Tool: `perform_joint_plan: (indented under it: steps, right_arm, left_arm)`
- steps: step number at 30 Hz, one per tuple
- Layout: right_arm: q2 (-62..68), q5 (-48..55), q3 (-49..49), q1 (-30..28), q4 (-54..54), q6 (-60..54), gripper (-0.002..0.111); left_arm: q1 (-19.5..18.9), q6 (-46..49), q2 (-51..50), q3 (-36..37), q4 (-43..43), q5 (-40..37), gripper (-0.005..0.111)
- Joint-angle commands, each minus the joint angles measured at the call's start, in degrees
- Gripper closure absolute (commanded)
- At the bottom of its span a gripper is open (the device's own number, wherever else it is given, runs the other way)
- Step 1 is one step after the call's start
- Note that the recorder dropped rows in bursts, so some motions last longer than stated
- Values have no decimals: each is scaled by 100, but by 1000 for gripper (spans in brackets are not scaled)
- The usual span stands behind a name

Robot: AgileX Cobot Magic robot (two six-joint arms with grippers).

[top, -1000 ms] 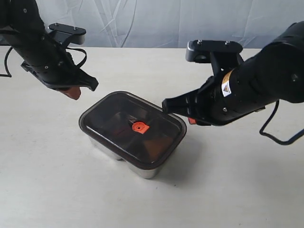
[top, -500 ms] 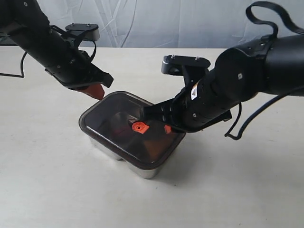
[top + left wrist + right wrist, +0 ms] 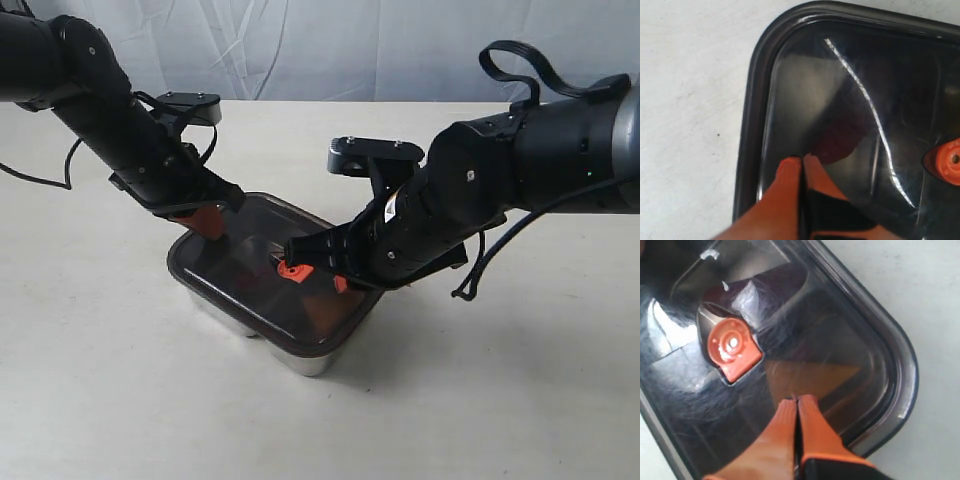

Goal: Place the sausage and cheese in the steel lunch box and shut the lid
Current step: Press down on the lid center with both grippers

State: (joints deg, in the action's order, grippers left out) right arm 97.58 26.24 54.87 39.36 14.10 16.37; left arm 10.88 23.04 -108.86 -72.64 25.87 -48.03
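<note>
We see the steel lunch box (image 3: 300, 358) with the lid (image 3: 240, 280) seated on it, long axis 10-to-4 o'clock | left gripper (image 3: 212, 230) pinched together, tip at the lid's 10 o'clock end | right gripper (image 3: 338, 283) pinched together, at 4 o'clock from the valve (image 3: 293, 269) | we judge both press straight down | we cannot make out the sausage or cheese beneath the tint

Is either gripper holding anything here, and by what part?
Nothing is held. The left gripper and right gripper are both shut and empty, tips at the lid.
</note>
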Motion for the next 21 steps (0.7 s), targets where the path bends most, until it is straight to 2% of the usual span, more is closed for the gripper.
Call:
perform_joint_plan:
  steps: [1, 21]
  right_arm:
    - [269, 77, 38, 7, 16, -58, 109]
    - [702, 539, 38, 7, 466, -285, 109]
  left_arm:
    - [14, 12, -179, -11, 25, -29, 107]
    - [14, -185, -193, -11, -139, -231, 107]
